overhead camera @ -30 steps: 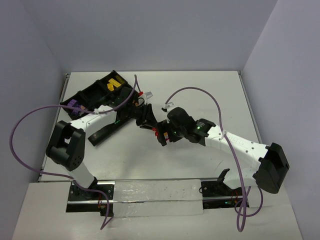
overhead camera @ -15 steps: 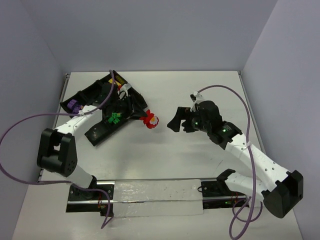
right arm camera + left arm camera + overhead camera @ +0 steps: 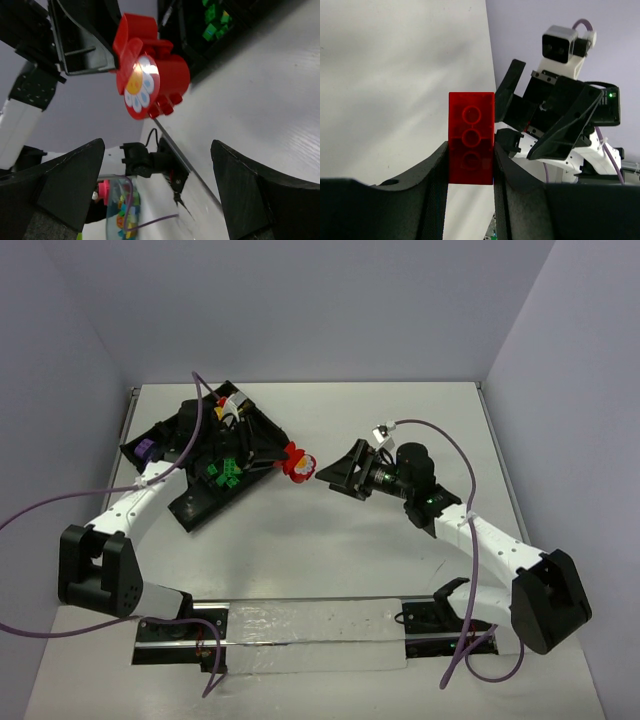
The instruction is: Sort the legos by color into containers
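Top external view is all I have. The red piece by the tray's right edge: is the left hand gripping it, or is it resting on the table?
Observer: Gripped. The left wrist view shows the red brick clamped in the left hand, studs facing the camera.
Operator: Is the right hand touching it?
Observer: No. In the right wrist view the right hand is wide open, with the brick ahead of it, not between its fingers.
Operator: What is the white patch?
Observer: A round daisy face, white petals around a yellow centre.

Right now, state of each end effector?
Left end effector: closed on the red-and-white lego.
Right end effector: open, holding nothing.
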You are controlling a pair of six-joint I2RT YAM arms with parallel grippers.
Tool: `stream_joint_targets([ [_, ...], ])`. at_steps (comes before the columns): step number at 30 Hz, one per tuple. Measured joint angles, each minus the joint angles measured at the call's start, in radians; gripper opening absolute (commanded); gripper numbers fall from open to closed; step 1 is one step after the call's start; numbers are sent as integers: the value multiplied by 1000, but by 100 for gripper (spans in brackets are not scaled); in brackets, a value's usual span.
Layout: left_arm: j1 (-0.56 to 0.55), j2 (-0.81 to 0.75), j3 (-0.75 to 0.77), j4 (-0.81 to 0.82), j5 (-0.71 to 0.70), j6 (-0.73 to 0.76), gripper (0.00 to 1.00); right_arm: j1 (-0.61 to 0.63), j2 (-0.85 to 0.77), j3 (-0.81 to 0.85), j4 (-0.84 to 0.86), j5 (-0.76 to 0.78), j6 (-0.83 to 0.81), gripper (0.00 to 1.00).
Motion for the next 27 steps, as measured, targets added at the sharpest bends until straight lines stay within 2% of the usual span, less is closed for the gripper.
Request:
stream_joint_targets([
  [6,0,-44,-13,19,31,-8,0,-7,99,0,195,-45,99,93],
  [12,0,-59,-14,46,56,-21,0,-7,171,3,276,-66,133,92],
  [16,1,-59,-14,57,68,-29,0,-7,227,30,329,-108,135,87],
  [22,2,-59,-14,58,77,-30,0,-3,288,59,451,-181,157,63],
  [26,4,-59,-14,59,85,-31,0,2,350,100,531,-242,201,32],
  [27,5,-59,-14,59,86,-31,0,2,355,100,537,-245,205,31],
])
